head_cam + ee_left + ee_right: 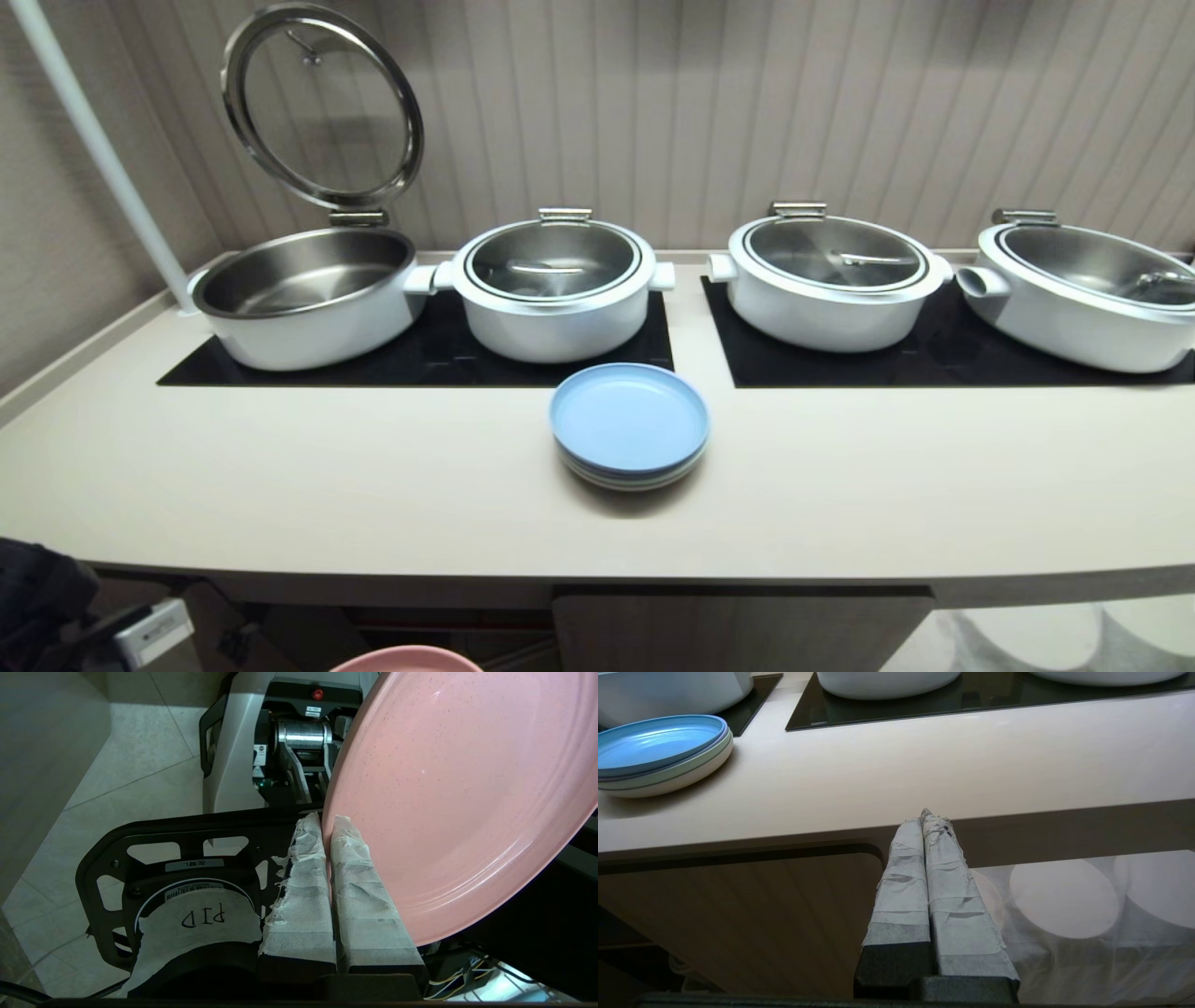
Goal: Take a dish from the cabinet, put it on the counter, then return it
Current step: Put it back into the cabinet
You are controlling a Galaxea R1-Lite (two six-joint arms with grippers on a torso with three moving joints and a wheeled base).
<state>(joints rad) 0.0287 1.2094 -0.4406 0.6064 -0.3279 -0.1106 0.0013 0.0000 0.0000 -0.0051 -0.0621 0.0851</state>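
Pink dish [462, 807] in left jaws, right jaws together, below cream counter [373, 485].

A wall [747, 112] of pale vertical fluted panels runs behind the cooking area, and a plainer beige wall [47, 233] closes the left side. A white pipe [103, 159] slants up along that corner. The floor [135, 765] is laid in large light tiles with thin joints. Soft, even light falls from above, leaving gentle shadows below.
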